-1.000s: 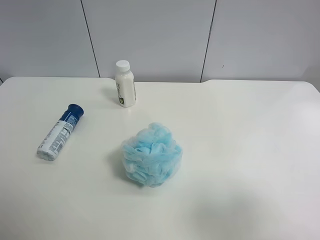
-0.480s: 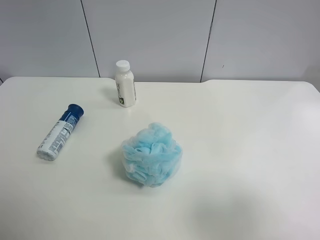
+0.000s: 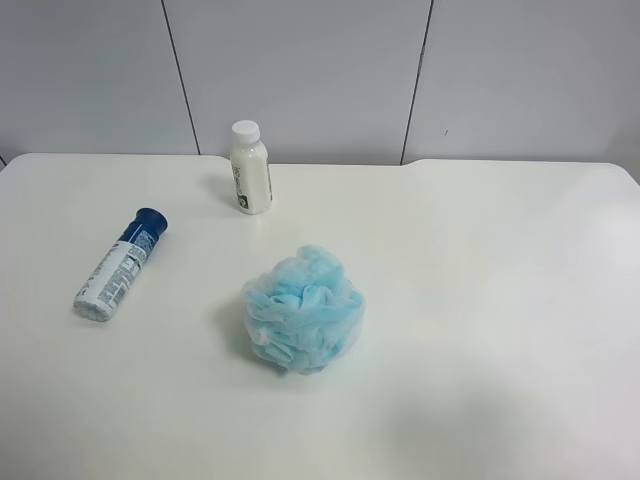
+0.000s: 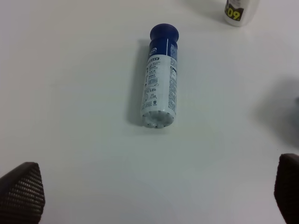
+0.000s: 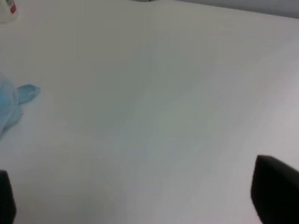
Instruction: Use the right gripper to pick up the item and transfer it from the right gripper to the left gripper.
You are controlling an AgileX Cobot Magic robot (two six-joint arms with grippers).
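The item (image 3: 121, 266) lies on its side on the white table (image 3: 480, 300), untouched, at the left of the high view with its dark blue cap toward the back wall and its ribbed base toward the near edge. From my left wrist camera it (image 4: 160, 86) sits in the middle of the frame, label up, with bare table on every side of it. The left pincer (image 4: 154, 198) hangs above the table, released: I see one textured fingertip in the lower left corner and the other at the lower right edge, well apart, nothing between them. The right pincer (image 5: 140, 196) is also released, its dark fingertips at the two lower corners of its own view over bare table. Neither arm shows in the high view.

Near the centre of the high view sits the light-blue mesh puff (image 3: 303, 310), well apart from the item. A strand of it (image 5: 14, 105) shows at the left edge of the right wrist view. Farthest back, near the wall, the white bottle (image 3: 250, 168) stands upright with its white cap on.
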